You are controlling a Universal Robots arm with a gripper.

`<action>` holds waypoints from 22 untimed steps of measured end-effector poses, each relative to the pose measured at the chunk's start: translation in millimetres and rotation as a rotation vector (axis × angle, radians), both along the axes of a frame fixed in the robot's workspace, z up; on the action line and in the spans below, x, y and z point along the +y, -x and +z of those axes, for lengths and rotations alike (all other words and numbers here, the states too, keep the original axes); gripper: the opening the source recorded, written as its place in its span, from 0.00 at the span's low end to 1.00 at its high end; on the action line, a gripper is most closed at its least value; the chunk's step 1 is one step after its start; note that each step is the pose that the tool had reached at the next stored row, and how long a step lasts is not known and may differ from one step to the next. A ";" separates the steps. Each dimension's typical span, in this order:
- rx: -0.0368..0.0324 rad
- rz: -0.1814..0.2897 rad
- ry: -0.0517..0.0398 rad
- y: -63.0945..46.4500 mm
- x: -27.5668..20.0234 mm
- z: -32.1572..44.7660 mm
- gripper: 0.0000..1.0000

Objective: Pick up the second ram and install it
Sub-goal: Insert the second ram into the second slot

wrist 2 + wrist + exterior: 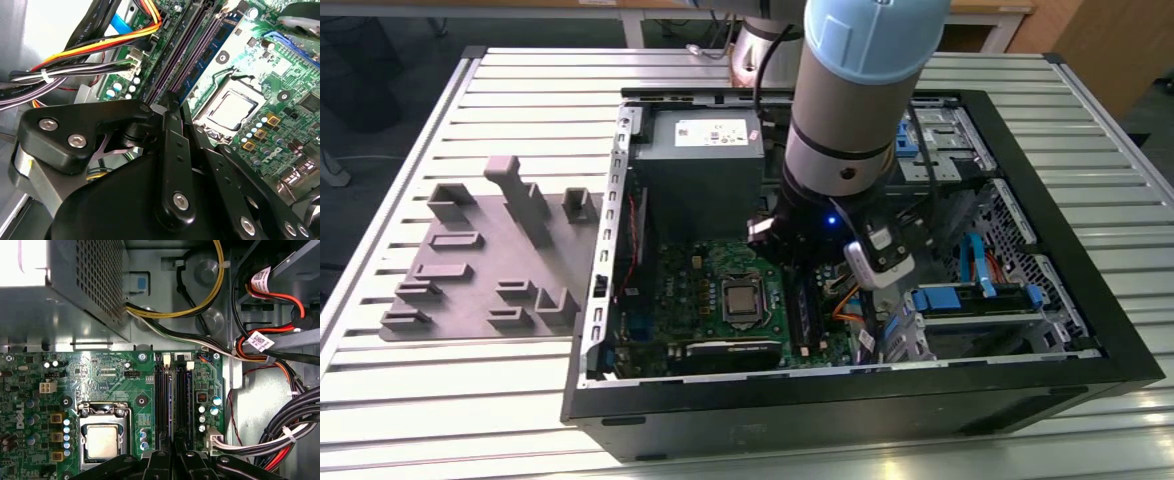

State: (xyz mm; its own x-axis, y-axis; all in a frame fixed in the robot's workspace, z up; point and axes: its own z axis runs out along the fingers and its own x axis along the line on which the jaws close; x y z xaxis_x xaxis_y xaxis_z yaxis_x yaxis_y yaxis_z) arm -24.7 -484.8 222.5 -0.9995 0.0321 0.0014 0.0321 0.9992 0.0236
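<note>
Second wrist view, claw [172, 107] pressed together over black sockets [187, 47], green board [260, 55].

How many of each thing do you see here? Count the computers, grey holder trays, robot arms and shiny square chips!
Computer case: 1
Grey holder tray: 1
Robot arm: 1
Shiny square chip: 1
Total: 4
</note>
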 end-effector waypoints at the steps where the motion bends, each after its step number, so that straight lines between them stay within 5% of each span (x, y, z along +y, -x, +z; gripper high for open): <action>1: 0.0000 0.000 0.0000 0.0 0.0 -0.8 0.14; 22: 0.0000 -0.003 -0.0003 2.1 0.0 -7.0 0.14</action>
